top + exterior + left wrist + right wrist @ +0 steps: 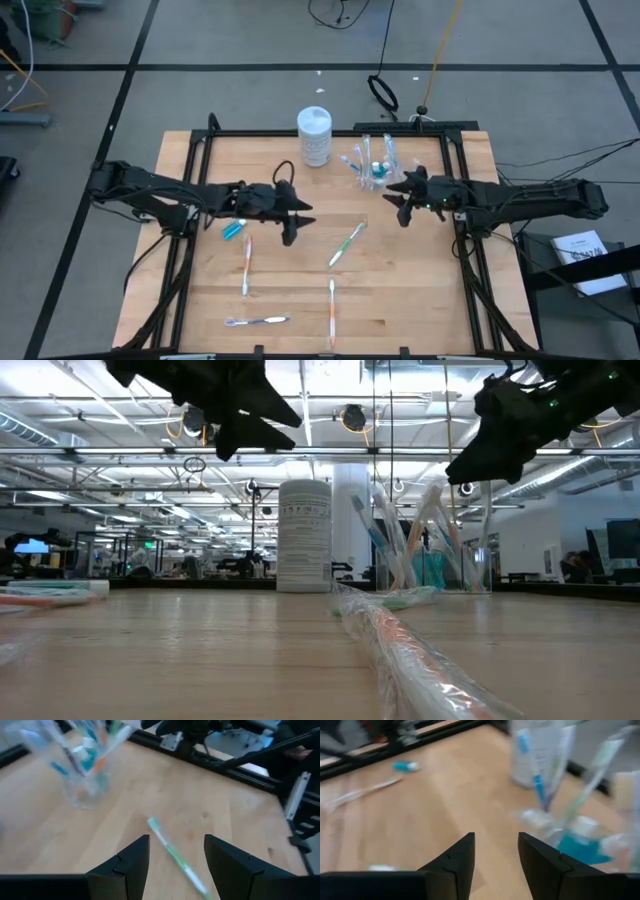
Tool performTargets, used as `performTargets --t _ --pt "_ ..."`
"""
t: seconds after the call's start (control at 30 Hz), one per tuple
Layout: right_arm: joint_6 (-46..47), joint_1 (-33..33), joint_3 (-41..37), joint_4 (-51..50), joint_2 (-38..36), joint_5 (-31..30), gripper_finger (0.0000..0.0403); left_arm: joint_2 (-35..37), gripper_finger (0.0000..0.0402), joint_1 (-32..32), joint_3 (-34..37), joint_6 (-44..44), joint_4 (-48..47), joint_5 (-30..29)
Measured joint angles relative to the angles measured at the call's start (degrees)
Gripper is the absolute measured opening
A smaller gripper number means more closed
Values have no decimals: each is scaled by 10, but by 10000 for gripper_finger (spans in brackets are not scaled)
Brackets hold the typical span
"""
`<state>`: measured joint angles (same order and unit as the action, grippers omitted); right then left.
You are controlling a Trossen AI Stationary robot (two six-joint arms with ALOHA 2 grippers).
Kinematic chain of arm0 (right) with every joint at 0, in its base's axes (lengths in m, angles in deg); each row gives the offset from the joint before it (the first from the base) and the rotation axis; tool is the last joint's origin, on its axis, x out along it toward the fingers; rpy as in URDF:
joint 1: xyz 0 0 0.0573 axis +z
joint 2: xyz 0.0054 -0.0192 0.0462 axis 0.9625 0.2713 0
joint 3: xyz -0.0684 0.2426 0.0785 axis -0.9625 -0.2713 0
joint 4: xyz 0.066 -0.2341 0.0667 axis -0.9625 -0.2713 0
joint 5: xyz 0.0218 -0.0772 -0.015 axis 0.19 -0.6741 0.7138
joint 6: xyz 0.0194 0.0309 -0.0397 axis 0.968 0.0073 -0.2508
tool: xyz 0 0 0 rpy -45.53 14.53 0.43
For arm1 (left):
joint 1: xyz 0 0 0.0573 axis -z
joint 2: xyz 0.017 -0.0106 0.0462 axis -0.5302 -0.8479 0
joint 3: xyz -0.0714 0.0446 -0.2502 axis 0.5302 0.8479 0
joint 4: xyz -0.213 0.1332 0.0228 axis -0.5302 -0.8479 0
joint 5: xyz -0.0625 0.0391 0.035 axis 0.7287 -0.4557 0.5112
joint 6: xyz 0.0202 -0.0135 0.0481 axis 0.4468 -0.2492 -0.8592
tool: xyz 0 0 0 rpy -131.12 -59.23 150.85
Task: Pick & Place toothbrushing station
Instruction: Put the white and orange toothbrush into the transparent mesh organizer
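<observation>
Both arms are matte black, jointed, with thin black cables looped along them. The right arm (520, 200) shows small green lights near its wrist — the left arm (180, 197) none. Each gripper ends in two wedge-shaped black fingers (132, 865).

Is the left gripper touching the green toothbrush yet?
Apart. In the left wrist view the open left gripper hangs above the green toothbrush; the low view shows it high off the table.
</observation>
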<state>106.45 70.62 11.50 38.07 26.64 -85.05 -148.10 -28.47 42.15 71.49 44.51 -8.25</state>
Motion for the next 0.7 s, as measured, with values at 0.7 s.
performTargets --t 0.7 --pt "-89 36 -62 394 87 233 132 -197 195 -7 -223 -31 -428 68"
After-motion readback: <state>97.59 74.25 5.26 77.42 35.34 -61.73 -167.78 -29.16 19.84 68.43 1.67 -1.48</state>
